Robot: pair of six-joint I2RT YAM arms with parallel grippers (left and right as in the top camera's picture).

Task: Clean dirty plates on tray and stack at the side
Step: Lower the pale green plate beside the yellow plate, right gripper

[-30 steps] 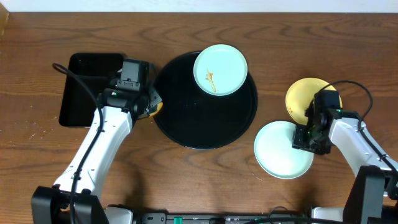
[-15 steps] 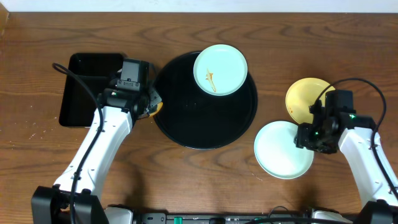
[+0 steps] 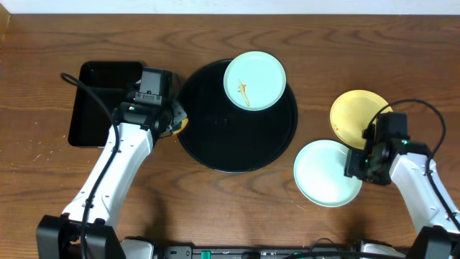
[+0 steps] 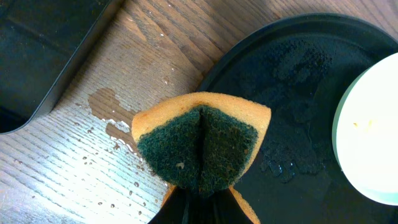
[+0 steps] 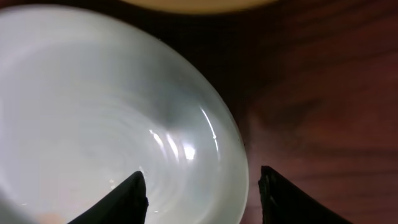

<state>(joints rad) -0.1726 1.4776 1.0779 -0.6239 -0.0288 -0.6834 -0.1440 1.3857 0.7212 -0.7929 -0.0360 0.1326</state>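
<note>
My right gripper is open, its fingers astride the near rim of the clean blue plate. The yellow plate lies just ahead. My left gripper is clamped on a sponge at the edge of the tray. The streaked blue plate sits on the tray to its right.

Overhead view: fixed above the table, facing straight down, far enough to take in the whole workspace. Left wrist view: close, looking down on the sponge at the round tray rim. Right wrist view: closer still, over the clean pale blue plate, with the yellow plate at its top edge. Both wrist fields lie within the overhead field.
</note>
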